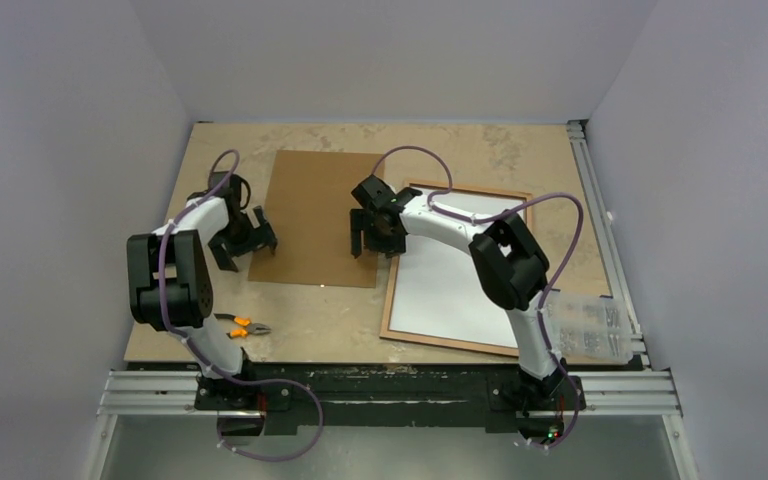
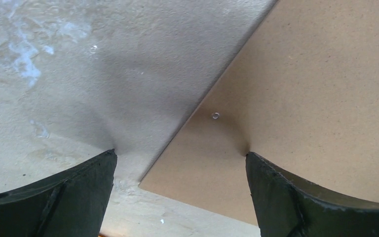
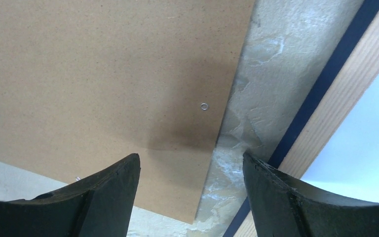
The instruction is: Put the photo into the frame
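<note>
Straddling the backing board (image 1: 315, 215) at its side edges, left hand (image 1: 246, 246) and right hand (image 1: 373, 245) stand spread; pinch this presumably light, stiff sheet there.

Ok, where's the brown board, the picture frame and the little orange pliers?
brown board (image 1: 315, 215): top view, on its bare middle.
picture frame (image 1: 450, 343): top view, on its near wooden rail.
orange pliers (image 1: 242, 323): top view, on an orange handle.
</note>
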`<action>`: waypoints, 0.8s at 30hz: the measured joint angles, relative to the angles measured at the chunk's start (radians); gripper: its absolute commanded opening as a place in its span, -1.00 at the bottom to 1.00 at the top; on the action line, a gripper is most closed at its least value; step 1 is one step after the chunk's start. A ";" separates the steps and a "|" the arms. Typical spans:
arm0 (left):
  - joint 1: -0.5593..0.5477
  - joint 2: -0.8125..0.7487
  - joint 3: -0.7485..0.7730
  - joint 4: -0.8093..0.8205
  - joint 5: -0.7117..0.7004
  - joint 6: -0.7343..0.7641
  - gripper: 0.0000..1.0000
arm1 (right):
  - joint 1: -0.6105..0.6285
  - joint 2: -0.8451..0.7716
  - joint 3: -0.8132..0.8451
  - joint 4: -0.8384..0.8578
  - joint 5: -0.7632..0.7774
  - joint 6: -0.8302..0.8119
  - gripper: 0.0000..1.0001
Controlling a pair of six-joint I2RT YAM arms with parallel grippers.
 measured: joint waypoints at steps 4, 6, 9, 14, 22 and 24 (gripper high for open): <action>0.000 0.008 0.003 0.003 0.045 0.009 0.98 | -0.005 0.000 -0.006 0.030 -0.061 0.004 0.49; 0.000 0.008 0.003 0.004 0.074 0.015 0.96 | -0.014 -0.004 -0.024 0.078 -0.116 0.017 0.48; 0.000 0.008 0.003 0.005 0.118 0.016 0.91 | -0.029 -0.022 -0.070 0.154 -0.185 0.042 0.48; 0.008 0.008 0.003 0.005 0.152 0.025 0.84 | -0.059 -0.060 -0.156 0.259 -0.267 0.071 0.47; 0.018 0.003 -0.006 0.013 0.188 0.042 0.72 | -0.081 -0.100 -0.233 0.346 -0.341 0.093 0.44; 0.018 -0.006 -0.015 0.020 0.194 0.042 0.72 | -0.082 -0.108 -0.233 0.343 -0.341 0.089 0.44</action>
